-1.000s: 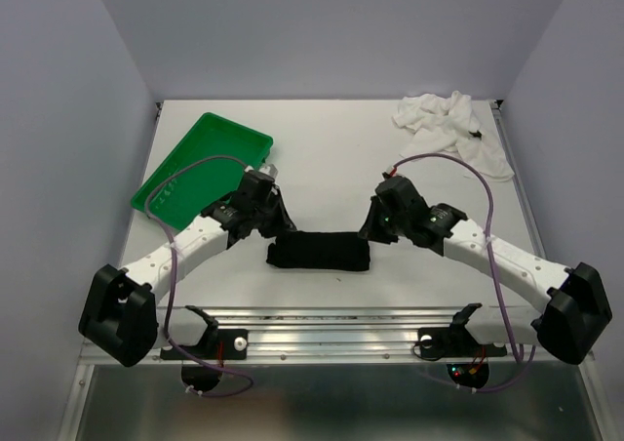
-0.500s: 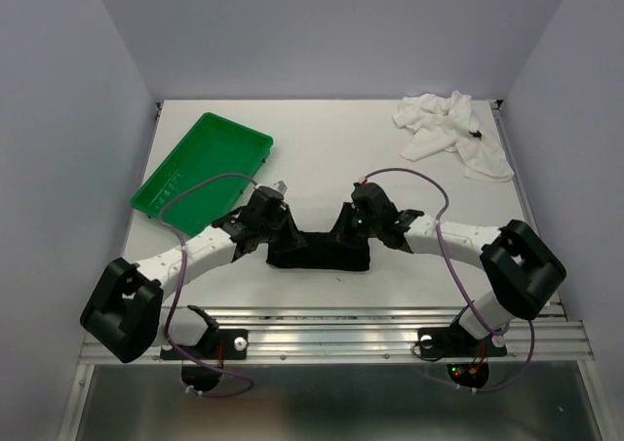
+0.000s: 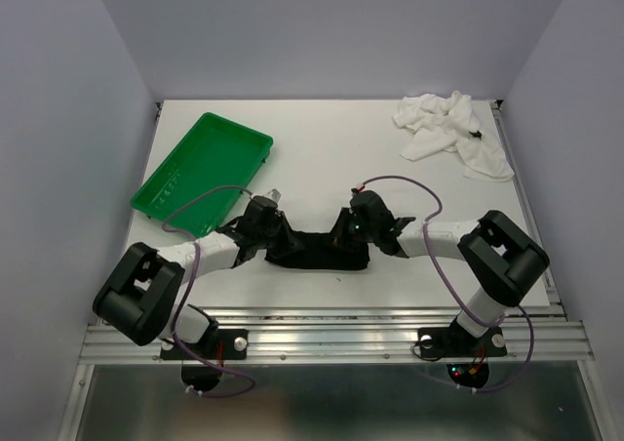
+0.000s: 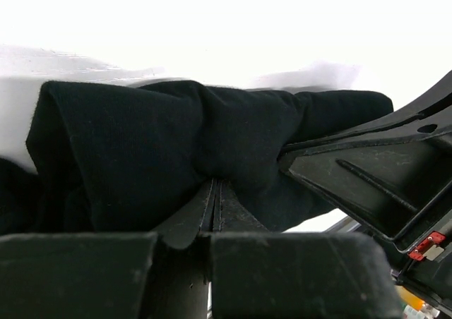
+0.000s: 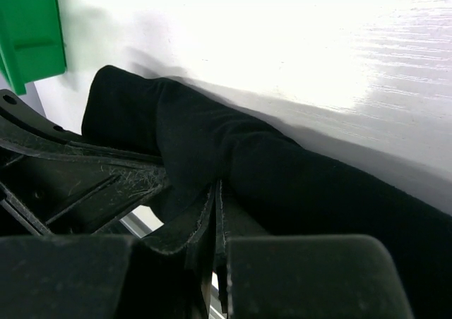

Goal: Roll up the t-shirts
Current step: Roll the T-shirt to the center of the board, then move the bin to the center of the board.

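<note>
On the white table (image 3: 322,148), the green tray (image 3: 200,163) sits back left, out of the way. The left gripper (image 3: 276,236) and the right gripper (image 3: 344,236) each pinch shut near the middle of the black t-shirt (image 3: 317,253), front centre, probably to keep its roll tight. The white t-shirt (image 3: 450,129) lies crumpled back right.

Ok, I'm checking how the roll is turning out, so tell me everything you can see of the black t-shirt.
The black t-shirt is plain, soft, matte cloth, bundled into a short thick roll lying crosswise on the white table, near its front edge. Its surface shows rounded folds and creases. The left gripper and the right gripper are shut close together near its middle, each pinching a fold.
</note>
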Tool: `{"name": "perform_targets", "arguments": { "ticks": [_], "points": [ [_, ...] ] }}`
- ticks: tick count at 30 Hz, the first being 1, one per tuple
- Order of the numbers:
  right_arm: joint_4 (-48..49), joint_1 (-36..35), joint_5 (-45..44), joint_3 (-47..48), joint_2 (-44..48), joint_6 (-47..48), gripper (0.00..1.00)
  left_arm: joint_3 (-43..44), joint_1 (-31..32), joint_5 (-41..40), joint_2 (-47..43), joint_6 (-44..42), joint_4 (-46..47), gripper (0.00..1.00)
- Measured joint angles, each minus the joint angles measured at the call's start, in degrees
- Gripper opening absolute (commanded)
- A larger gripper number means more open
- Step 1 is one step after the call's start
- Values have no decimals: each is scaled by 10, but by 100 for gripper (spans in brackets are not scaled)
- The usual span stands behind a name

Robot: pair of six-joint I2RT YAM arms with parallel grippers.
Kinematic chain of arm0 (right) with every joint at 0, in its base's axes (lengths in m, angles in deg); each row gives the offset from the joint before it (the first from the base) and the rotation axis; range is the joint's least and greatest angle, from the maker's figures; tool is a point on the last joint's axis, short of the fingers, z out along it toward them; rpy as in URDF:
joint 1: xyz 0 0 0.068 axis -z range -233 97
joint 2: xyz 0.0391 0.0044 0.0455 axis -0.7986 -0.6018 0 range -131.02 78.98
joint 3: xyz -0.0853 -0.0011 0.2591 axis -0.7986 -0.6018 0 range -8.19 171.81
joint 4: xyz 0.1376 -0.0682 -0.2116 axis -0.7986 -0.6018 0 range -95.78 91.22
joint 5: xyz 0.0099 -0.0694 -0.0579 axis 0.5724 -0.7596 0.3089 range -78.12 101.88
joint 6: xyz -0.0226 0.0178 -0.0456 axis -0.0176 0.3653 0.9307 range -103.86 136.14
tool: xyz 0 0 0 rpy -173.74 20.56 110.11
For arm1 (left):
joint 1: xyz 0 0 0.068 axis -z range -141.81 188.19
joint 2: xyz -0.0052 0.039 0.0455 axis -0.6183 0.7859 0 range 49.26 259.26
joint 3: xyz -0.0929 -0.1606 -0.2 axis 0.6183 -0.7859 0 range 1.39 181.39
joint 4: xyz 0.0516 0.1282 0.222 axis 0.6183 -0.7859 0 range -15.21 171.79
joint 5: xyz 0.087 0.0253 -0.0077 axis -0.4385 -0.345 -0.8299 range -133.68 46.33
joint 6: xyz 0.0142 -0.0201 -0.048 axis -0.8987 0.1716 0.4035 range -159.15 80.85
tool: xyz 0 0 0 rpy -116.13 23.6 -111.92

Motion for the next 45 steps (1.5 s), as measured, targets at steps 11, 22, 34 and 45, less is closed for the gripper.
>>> {"name": "perform_targets", "arguments": {
  "ticks": [11,22,34,45],
  "points": [
    [-151,-2,-40,5,141,43,9,31,-7,-53,-117,-24,-122,0],
    [-136,-2,-36,-64,127,28,9,-12,-34,-85,-123,-17,-128,0],
    [-90,-2,-29,-69,108,24,10,-26,-38,-85,-65,-7,-51,0],
    [-238,-3,-99,-3,175,66,41,153,-40,-161,-71,-89,-240,8]
  ]
}}
